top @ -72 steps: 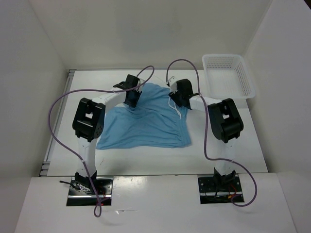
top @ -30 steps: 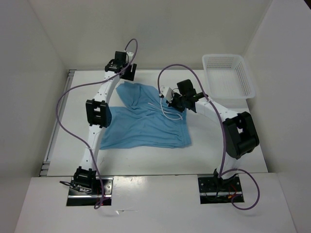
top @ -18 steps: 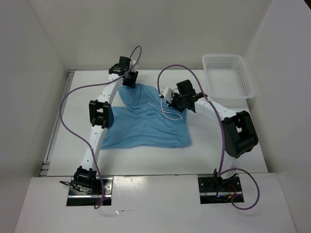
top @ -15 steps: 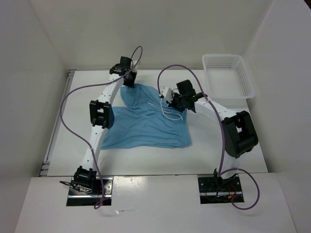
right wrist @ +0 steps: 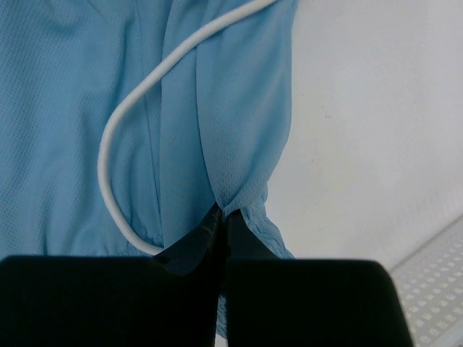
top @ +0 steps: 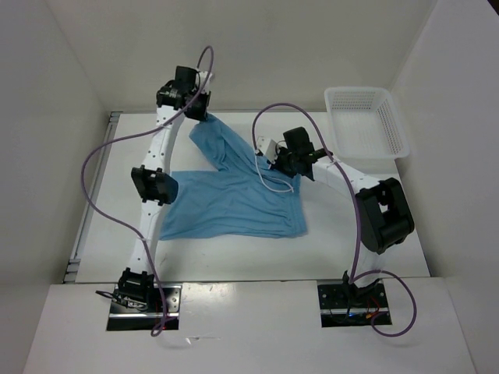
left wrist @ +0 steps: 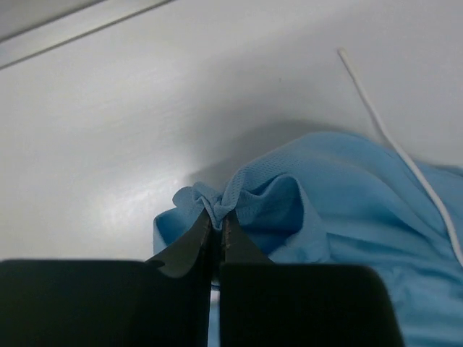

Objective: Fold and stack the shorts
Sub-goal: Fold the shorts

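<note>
The light blue shorts [top: 234, 199] lie spread on the white table, their far part lifted. My left gripper [top: 201, 111] is at the far left, shut on a pinched fold of the shorts [left wrist: 289, 217] at its tips [left wrist: 218, 215]. The cloth rises from the table toward it in a stretched band. My right gripper [top: 273, 160] sits at the middle right of the shorts, shut on a fold of the shorts [right wrist: 217, 130] at its tips [right wrist: 223, 212]. A white drawstring [right wrist: 137, 108] curves across the cloth beside it; the same drawstring [left wrist: 405, 159] trails over the fabric in the left wrist view.
A white lattice basket [top: 365, 118] stands at the far right of the table [top: 329, 252]. White walls close in the back and both sides. Purple cables loop above both arms.
My left gripper reached the far corner of the shorts, shut on it, then rose toward the back left, pulling the cloth up. The right gripper shut on a fold and moved up.
</note>
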Motion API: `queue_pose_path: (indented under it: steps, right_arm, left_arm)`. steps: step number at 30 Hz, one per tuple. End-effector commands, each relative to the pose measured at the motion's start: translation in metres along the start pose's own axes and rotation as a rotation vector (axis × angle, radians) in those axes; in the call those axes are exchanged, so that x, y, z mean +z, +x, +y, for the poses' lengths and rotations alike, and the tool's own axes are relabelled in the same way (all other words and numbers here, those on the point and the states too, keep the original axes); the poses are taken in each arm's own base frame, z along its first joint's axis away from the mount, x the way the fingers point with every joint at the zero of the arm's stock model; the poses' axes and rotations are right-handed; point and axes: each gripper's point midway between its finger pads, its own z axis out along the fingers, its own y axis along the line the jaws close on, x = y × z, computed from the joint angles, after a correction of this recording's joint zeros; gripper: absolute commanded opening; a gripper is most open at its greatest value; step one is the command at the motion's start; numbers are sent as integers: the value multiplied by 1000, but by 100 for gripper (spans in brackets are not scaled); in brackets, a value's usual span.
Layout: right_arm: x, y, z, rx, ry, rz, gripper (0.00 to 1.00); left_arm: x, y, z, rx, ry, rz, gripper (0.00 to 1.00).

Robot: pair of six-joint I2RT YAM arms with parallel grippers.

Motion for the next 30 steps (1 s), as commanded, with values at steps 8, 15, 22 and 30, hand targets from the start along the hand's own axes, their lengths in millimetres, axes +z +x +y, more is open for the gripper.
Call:
queue_pose_path:
  steps: [8,15,22,30]
  right_arm:
    - [-12,-32,17,-127,20,-101,0]
    - [-11,-34,27,-131,14,-115,0]
    - [-18,-27,36,-112,-1,-114,0]
    - [-15,-1,57,-134,-43,-66,0]
  left_arm:
    - [-89,115,-52,7,71,343,8]
    - [-106,143,-52,48,11,200,7]
    - [-112,234,-45,50,-39,350,37]
    - [-182,283,-88,57,130,372,59]
